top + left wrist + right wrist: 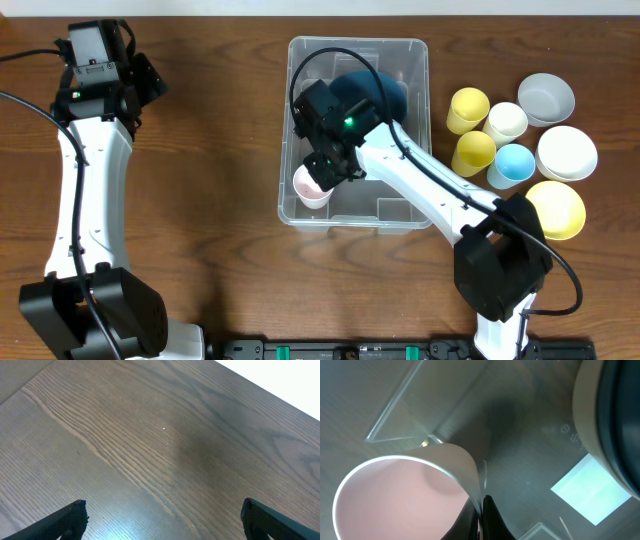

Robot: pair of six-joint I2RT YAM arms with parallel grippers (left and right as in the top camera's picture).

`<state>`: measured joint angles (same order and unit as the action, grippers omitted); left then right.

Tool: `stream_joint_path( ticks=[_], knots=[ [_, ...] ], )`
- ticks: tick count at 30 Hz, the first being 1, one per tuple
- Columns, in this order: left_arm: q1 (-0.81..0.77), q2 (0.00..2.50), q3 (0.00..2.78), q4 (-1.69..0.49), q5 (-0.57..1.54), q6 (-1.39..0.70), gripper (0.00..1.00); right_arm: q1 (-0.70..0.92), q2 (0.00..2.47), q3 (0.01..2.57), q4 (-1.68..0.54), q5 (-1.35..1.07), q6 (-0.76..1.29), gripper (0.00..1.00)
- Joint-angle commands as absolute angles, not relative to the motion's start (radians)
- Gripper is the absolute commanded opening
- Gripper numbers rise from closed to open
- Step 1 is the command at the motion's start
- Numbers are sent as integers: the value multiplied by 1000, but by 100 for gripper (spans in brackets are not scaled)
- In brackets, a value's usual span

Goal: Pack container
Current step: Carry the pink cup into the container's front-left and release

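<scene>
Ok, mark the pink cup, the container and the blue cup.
pink cup (308, 188): overhead view, its inside.
container (356, 41): overhead view, far rim.
blue cup (516, 163): overhead view, its inside.

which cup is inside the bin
The pink cup, held by the right jaws; the yellow cups, white cup and blue cup stand outside the container.

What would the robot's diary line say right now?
right gripper shut on pink cup | inside container | left gripper open over table
</scene>
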<state>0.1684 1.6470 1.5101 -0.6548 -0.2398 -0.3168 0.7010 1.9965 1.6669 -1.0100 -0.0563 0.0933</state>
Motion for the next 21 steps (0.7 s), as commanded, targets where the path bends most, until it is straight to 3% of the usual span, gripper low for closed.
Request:
stream_joint_path(
  ticks=[1, 7, 9, 10, 11, 21],
  knots=[
    [172, 1633, 1523, -658, -252, -315, 98, 730, 2015, 1658, -1011, -76, 72, 1],
    [172, 1633, 1523, -658, -252, -315, 98, 741, 2015, 1633, -1002, -79, 73, 2],
    [172, 1633, 1523, -658, -252, -315, 98, 741, 2015, 1628, -1003, -79, 73, 10],
    [172, 1633, 1523, -658, -252, -315, 98, 741, 2015, 1628, -1004, -79, 73, 23],
    [172, 1633, 1523, -658, -252, -315, 98, 741, 2015, 1628, -1004, -79, 73, 27],
    [172, 1633, 1523, -658, -252, -315, 98, 741, 2011, 1633, -979, -79, 73, 37]
  ],
)
